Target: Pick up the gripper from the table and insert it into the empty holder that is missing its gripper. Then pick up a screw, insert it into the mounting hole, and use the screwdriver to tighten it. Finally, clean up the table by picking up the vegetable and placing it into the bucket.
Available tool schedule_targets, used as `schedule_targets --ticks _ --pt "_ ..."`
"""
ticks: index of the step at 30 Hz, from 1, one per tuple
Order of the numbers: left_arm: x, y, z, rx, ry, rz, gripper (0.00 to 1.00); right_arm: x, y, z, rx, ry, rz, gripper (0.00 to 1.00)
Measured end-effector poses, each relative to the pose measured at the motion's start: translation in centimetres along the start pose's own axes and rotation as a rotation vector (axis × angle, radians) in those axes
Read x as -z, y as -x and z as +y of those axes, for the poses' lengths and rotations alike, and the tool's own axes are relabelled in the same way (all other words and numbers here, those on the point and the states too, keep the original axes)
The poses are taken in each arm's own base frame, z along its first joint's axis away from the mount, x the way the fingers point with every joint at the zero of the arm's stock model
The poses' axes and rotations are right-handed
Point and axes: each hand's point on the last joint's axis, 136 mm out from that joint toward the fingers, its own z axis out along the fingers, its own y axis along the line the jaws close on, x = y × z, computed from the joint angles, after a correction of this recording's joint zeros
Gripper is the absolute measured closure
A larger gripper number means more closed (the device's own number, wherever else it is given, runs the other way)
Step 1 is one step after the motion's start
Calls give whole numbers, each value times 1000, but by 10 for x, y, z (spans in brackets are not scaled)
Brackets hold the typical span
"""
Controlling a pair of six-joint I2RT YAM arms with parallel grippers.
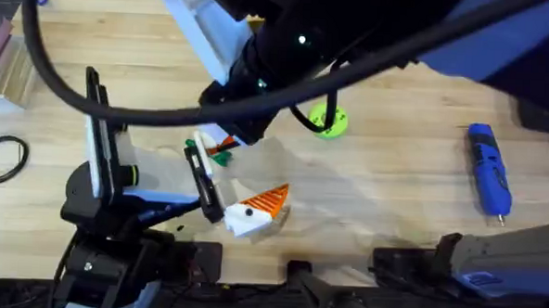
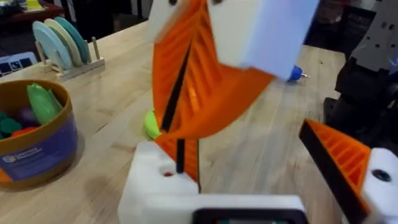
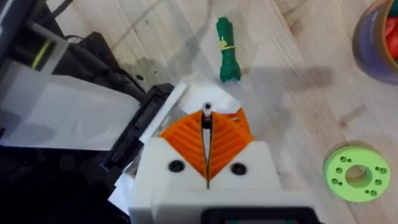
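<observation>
I'm looking at a robotics lab bench here: a pale wooden worktop (image 1: 393, 206) with arm bases and black cabling along its near edge. A blue electric screwdriver (image 1: 489, 171) lies toward the right edge, a loose cable coil (image 1: 1, 157) sits at the left edge, and a rack of toy plates (image 2: 59, 42) stands at the far corner.
</observation>
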Motion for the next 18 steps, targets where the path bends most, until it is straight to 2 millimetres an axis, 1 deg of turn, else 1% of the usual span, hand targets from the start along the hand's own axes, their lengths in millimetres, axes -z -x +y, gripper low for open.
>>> schedule_targets --ticks 11,18 --pt "0 0 0 0 0 0 14 -1 0 -4 0 -20 1 995" --pt "0 0 0 0 0 0 16 -6 2 -5 -1 -25 2 995"
